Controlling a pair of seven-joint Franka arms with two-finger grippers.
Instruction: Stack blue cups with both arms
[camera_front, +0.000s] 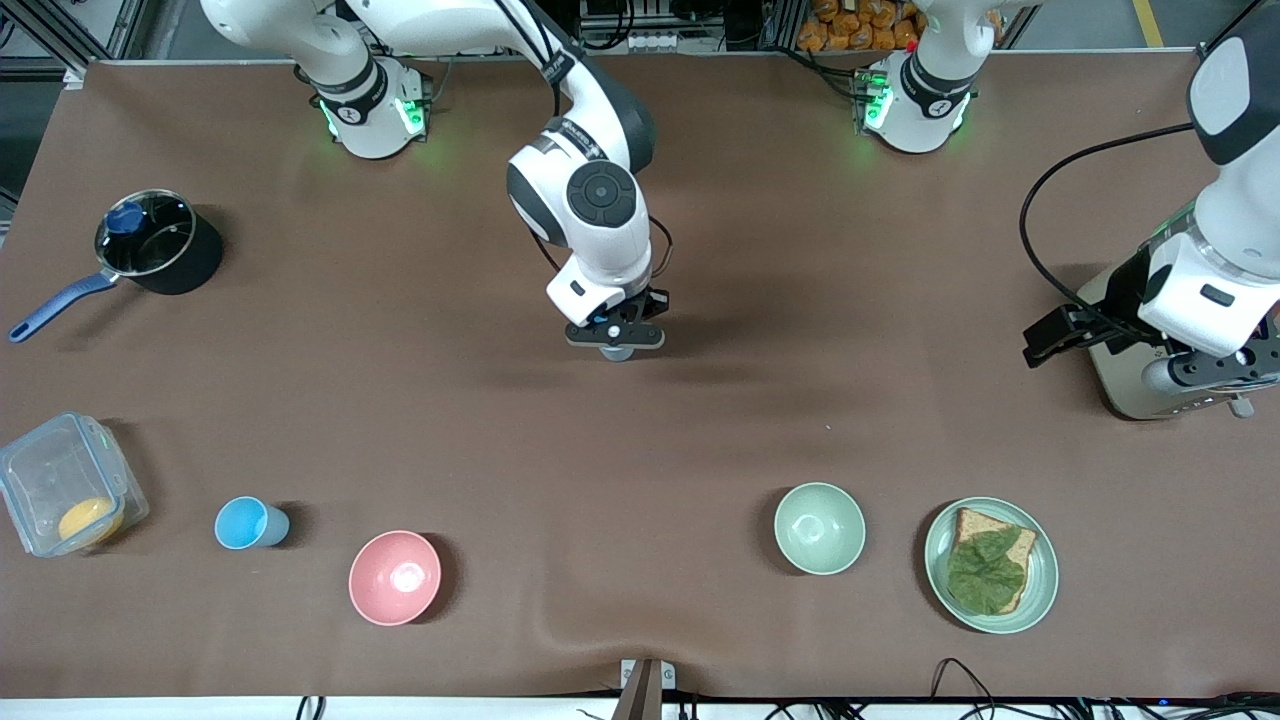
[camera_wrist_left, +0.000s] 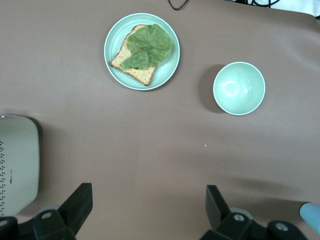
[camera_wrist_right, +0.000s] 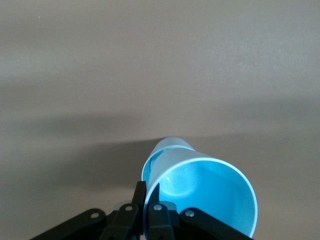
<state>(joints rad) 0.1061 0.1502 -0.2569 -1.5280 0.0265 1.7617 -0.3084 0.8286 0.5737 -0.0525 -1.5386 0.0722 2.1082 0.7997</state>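
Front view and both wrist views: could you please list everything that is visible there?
free blue cup: one, sky blue, on the table between the clear box and the pink bowl
held blue cup: one, blue, nested in another blue cup, in the right claw over the table's middle
pink bowl: one, pink, beside the free blue cup
green bowl: one, pale green, beside the plate
plate: one, pale green, carrying bread and a green leaf, toward the left arm's end
saucepan: one, black with blue handle, lidded, toward the right arm's end
clear box: one, transparent, something orange inside
appliance: one, beige, under the left arm
right claw: shut on the held cup's rim
left claw: open, waiting beside the appliance
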